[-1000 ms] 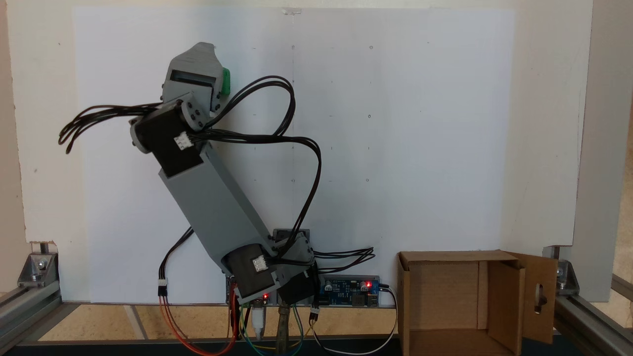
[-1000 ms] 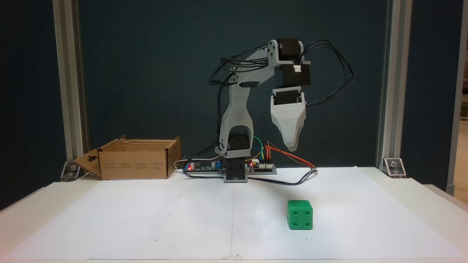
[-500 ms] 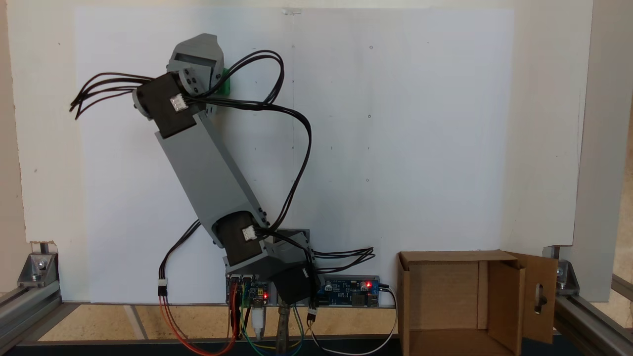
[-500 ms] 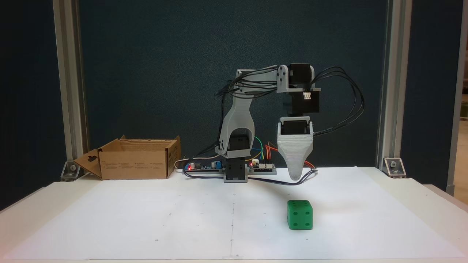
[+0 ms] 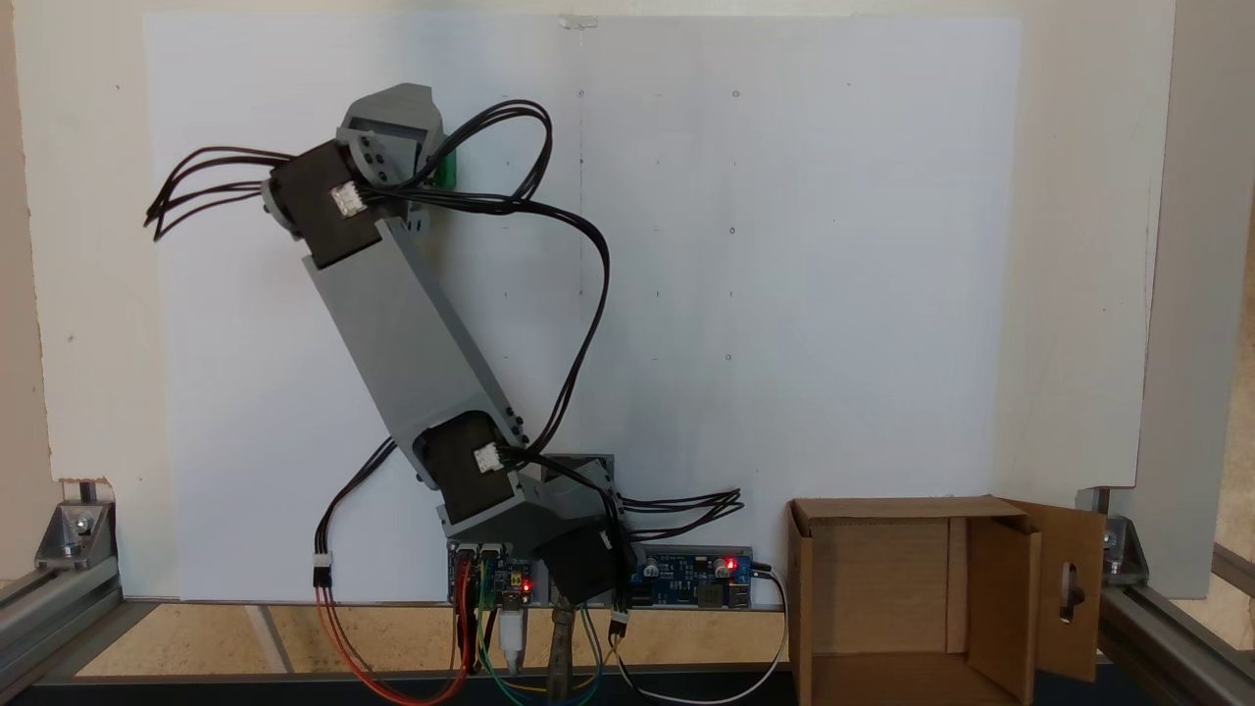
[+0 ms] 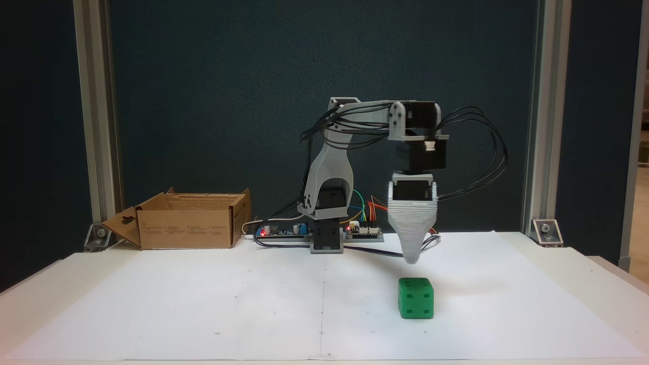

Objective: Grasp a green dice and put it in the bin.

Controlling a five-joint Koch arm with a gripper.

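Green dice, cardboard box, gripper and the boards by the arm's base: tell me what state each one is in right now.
green dice: resting flat on the white paper, free, four pips facing the front fixed view.
bin: open, flaps out, upright; no dice seen in it.
gripper: pointing down just above the dice, not touching; slightly open.
control boards: red lights on.

Both fixed views are evenly lit and sharp. A soft shadow lies right of the green dice (image 6: 416, 298); the backdrop above it is dark.
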